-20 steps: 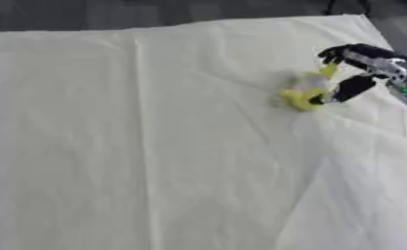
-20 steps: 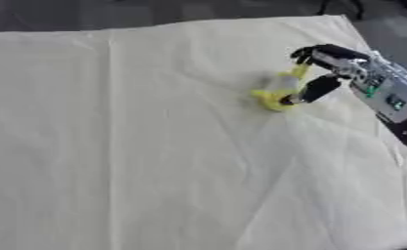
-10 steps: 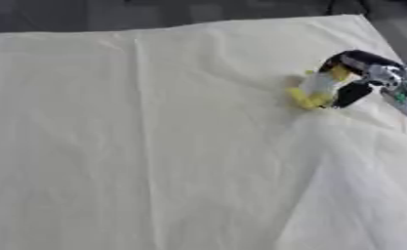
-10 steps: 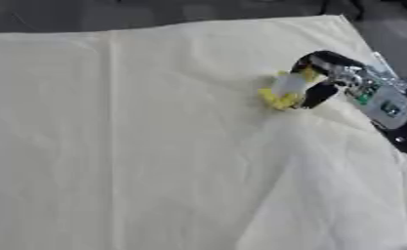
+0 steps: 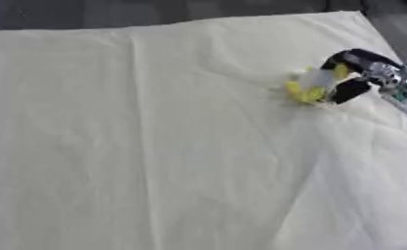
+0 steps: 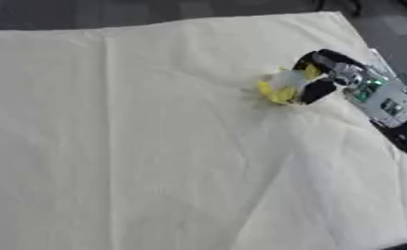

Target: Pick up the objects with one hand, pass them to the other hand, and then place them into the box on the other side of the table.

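Note:
A small yellow object with a pale part lies on the cream cloth at the right side of the table. My right hand comes in from the right edge, its black fingers and thumb curled round the yellow object. The pale part of the object shows between the fingers. My left hand shows in neither view. No box is visible.
A cream cloth covers the whole table, with creases and a raised fold running down from the hand. The table's far edge meets a dark floor. My right forearm lies along the right edge.
My right hand's fingers, spread over the yellow object a second ago, have closed round it. The object still rests on the cloth and the camera view has shifted a little.

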You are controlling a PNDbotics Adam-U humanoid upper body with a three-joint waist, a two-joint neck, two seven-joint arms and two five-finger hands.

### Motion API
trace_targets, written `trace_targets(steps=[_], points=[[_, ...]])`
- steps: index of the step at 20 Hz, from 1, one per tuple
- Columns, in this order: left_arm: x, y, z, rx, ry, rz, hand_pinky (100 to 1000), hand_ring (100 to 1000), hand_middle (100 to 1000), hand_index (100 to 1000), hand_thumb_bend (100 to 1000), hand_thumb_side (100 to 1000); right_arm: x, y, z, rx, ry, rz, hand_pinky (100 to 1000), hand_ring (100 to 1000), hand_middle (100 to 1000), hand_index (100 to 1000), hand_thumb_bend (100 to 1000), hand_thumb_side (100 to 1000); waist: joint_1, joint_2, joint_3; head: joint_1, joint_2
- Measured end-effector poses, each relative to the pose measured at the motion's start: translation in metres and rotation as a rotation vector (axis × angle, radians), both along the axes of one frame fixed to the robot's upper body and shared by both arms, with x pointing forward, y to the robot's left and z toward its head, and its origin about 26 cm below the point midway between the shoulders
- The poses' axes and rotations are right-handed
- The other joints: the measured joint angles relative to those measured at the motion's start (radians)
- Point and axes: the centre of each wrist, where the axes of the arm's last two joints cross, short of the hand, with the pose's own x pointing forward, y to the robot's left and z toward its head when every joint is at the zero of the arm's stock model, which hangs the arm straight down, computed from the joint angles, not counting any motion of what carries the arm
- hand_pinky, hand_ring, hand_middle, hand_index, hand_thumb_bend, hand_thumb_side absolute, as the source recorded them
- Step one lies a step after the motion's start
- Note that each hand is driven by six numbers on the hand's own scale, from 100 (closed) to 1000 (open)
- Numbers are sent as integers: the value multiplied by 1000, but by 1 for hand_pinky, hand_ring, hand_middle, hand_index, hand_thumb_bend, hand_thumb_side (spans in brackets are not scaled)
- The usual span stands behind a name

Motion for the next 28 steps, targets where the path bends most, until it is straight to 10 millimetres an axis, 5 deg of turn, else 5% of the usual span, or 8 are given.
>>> trace_targets(steps=[10,13,14,15,16,17,28], points=[[2,5,-7,8,20,20,791,702,684,743,190,337,1,51,50,109,-309,92,763,539,267,462,306,100,5,-76,-32,34,46],[3,7,-8,11,22,29,791,702,684,743,197,326,0,71,53,132,-369,116,745,532,266,460,281,100,17,-79,-36,48,54],[3,7,-8,12,23,32,790,700,682,742,166,384,0,77,52,143,-386,122,739,531,267,460,342,100,20,-82,-38,52,55],[4,8,-8,13,23,35,789,700,681,743,197,319,0,83,52,154,-403,128,738,531,268,461,265,100,21,-87,-39,56,55],[4,8,-7,15,21,37,789,700,682,744,130,525,0,89,51,165,-421,137,733,531,269,461,606,100,21,-91,-41,59,56],[4,9,-6,16,20,40,790,702,684,746,206,311,0,94,51,175,-436,145,722,530,270,463,247,100,21,-95,-42,63,58],[10,-2,17,51,-20,-1,790,713,703,773,278,353,20,157,16,323,-442,208,681,522,280,467,222,100,32,-125,-49,102,68]])
